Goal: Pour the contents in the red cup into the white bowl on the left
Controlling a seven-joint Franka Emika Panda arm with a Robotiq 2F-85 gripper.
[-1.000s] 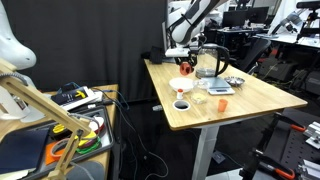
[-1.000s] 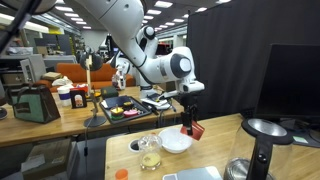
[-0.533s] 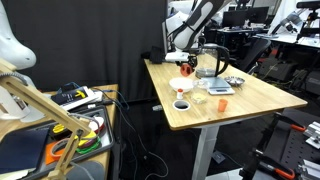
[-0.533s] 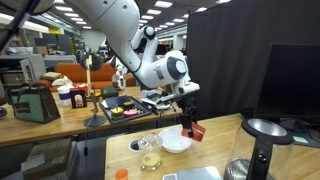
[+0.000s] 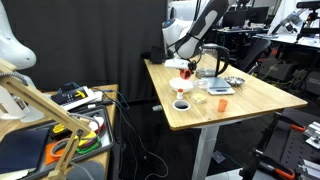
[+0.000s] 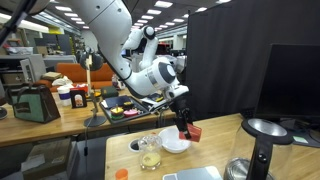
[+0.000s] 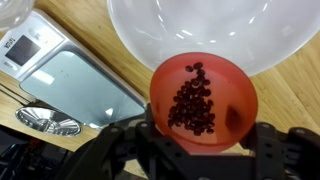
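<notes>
In the wrist view the gripper (image 7: 200, 140) is closest to us. Its two dark fingers (image 7: 272, 150) sit on both sides of the red cup (image 7: 200, 95) and press on it, so the gripper is closed around the cup and holds it. Inside the cup lies a heap of small dark bits (image 7: 195, 105), like beans. Just past the cup is the white bowl (image 7: 215, 30) — the cup's rim lies over the near edge of the bowl. The part of the bowl that shows is plain white.

Beside the white bowl a flat silver scale (image 7: 85, 85) lies on the wooden table (image 7: 295, 100). A small metal bowl (image 7: 45, 120) sits on the far side of the scale from the white bowl.

In both exterior views the cup hangs in the air, just above the edge of the white bowl (image 6: 172, 145). In an exterior view the cup (image 6: 190, 131) looks tipped a little.

In an exterior view a small white cup (image 5: 181, 104) with a dark inside stands in front of the white bowl (image 5: 183, 85), near the table edge. A clear glass jug (image 5: 212, 66) stands behind the bowl — near it, not touching.
</notes>
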